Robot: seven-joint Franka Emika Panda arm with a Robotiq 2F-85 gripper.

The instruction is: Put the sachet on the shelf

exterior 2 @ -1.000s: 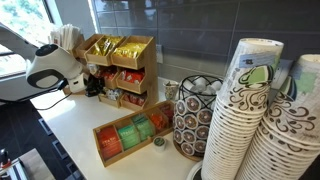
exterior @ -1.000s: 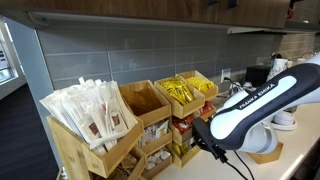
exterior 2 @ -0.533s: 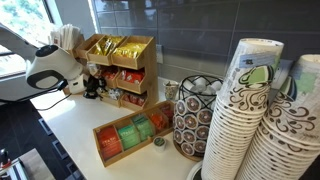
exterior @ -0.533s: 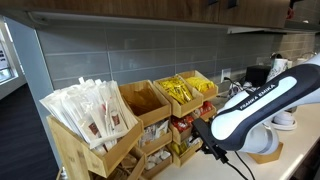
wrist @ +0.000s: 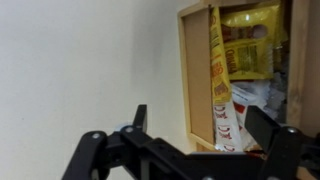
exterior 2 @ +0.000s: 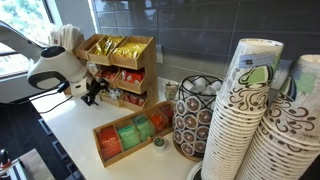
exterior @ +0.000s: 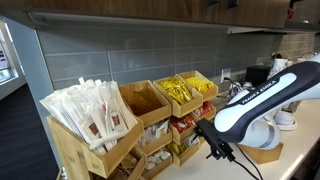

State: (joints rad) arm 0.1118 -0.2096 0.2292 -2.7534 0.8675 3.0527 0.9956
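Gripper (exterior: 222, 152) is now sitting farther back from the shelf (exterior: 155, 113) than half a second ago | jaws are standing wide apart, holding nothing | sachet (wrist: 218, 62) is resting in a shelf bin, leaning by its wooden side | white counter (exterior 2: 70, 125) is lying underneath
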